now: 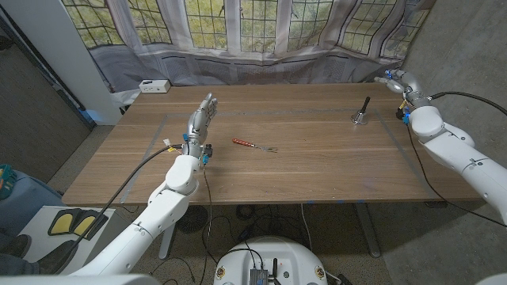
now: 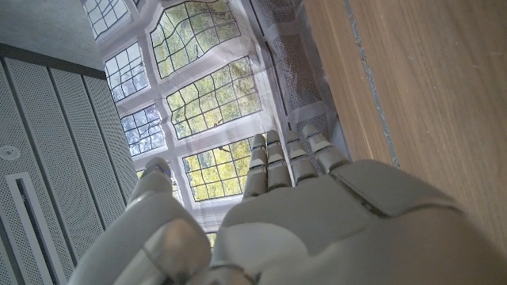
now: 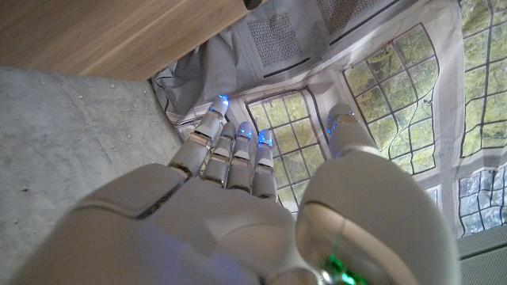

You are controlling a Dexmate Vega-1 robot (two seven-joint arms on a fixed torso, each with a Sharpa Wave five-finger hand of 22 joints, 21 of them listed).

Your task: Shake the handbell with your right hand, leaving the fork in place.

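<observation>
Since the handbell [image 1: 361,113] stands on the desk [image 1: 317,170] near its far right corner, that spot is what my next move hangs on. Bell body sits on the wood, dark handle rising and leaning a little toward the far edge, so long axis is roughly upright w/ slight tilt.

Right robot hand [image 1: 402,84] is up off the desk's far right corner, beyond and to the right of the bell, apart from it, not touching. Bell lies toward the desk middle and a bit nearer the robot from that hand. In right wrist view the right robot hand [image 3: 238,198] has fingers partly curled, thumb apart, nothing in it; it points at the window curtain, not at the bell.

Fork [image 1: 254,145], red handle, lies flat mid-desk, long axis running across left-to-right, well apart from the bell. Left robot hand [image 1: 201,120] stands near the fork's left, fingers extended, holding nothing; left wrist view confirms left robot hand [image 2: 317,222] spread beside the desk edge.

Judgement: right arm is clearly nearer the bell. Reach not yet begun. Need to bring hand back inward and down over the handle, grasp from above. Fork far enough off approach path; low risk of nudging.
</observation>
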